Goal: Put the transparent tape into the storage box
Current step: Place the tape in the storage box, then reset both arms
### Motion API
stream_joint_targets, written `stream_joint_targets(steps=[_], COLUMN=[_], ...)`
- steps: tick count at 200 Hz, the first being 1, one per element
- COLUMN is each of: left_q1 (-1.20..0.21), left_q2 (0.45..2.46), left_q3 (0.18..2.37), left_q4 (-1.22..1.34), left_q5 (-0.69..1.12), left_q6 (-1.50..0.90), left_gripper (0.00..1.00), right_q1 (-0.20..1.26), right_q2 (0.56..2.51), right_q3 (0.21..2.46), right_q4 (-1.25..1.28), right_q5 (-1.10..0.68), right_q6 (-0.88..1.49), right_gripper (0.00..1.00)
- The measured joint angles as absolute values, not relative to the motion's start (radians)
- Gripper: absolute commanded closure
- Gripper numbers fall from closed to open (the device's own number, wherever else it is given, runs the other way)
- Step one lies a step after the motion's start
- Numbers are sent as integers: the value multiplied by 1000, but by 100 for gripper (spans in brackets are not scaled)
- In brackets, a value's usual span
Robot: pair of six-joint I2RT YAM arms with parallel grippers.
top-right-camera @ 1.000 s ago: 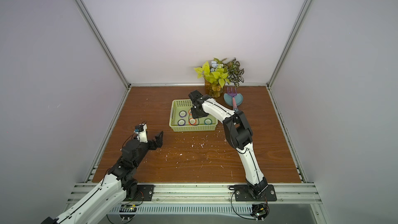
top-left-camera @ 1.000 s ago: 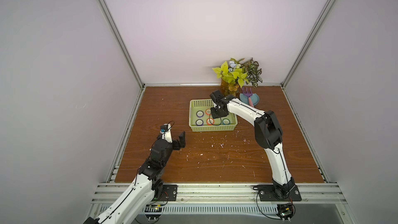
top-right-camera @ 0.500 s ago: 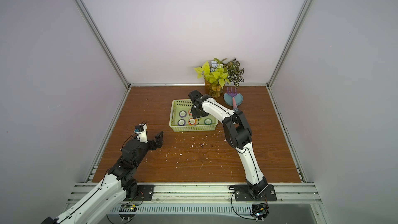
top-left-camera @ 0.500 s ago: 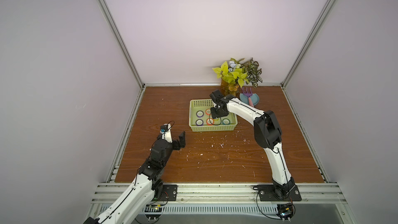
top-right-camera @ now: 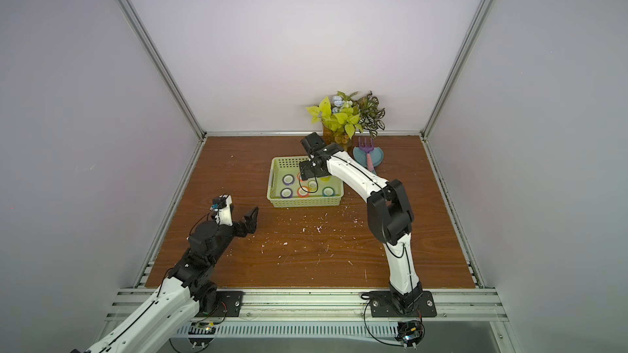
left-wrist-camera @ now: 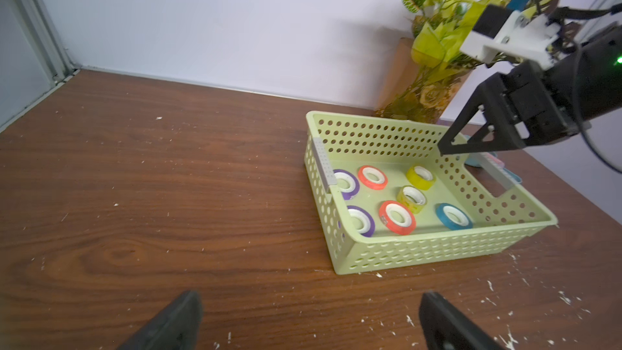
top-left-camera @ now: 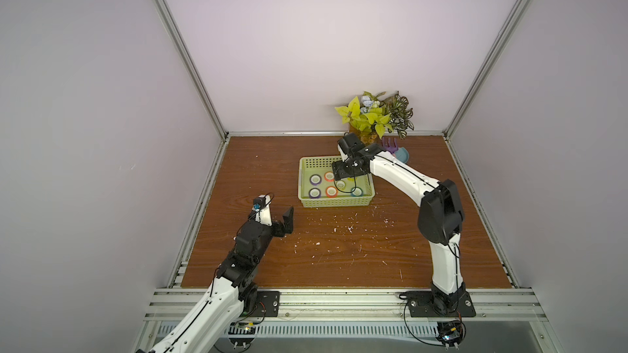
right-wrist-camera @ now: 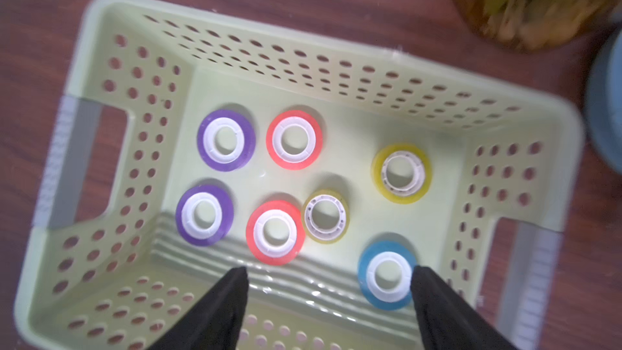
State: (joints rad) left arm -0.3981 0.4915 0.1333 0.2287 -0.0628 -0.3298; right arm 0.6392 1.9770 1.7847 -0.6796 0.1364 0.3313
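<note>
Right claw [right-wrist-camera: 328, 272] released, empty, over storage box [top-left-camera: 334, 202]; transparent tape [right-wrist-camera: 402, 198] lies flat below; left claw [left-wrist-camera: 311, 297], splayed, at box's 8 o'clock.

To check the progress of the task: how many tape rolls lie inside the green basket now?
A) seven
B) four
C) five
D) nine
A: the right wrist view shows seven tape rolls lying flat on the floor of the storage box.
</note>
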Motion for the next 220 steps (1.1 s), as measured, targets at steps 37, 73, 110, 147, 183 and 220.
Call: stream_joint_targets(steps=[37, 73, 110, 147, 183, 220], left_q1=[-398, -398, -398, -398, -398, -388], left_q2=[369, 303, 331, 427, 536, 635], left_q3=[113, 113, 136, 209, 268, 279], left_q4=[225, 238, 263, 305, 341, 368], left_q5=[-30, -36, -108, -189, -249, -350], left_q6=[-297, -281, -275, -254, -223, -174], left_gripper=[0, 0, 0, 0, 0, 1], right_q1=[632, 619, 615, 610, 591, 496], right_q2=[1681, 1383, 1039, 850, 862, 942], right_q3=[1514, 1128, 659, 510, 513, 497], right_q4=[-511, -246, 109, 221, 228, 222], right_q5=[208, 322, 426, 517, 519, 472], right_q6=[327, 280, 185, 144, 130, 140], right_gripper=[1, 1, 1, 1, 1, 1])
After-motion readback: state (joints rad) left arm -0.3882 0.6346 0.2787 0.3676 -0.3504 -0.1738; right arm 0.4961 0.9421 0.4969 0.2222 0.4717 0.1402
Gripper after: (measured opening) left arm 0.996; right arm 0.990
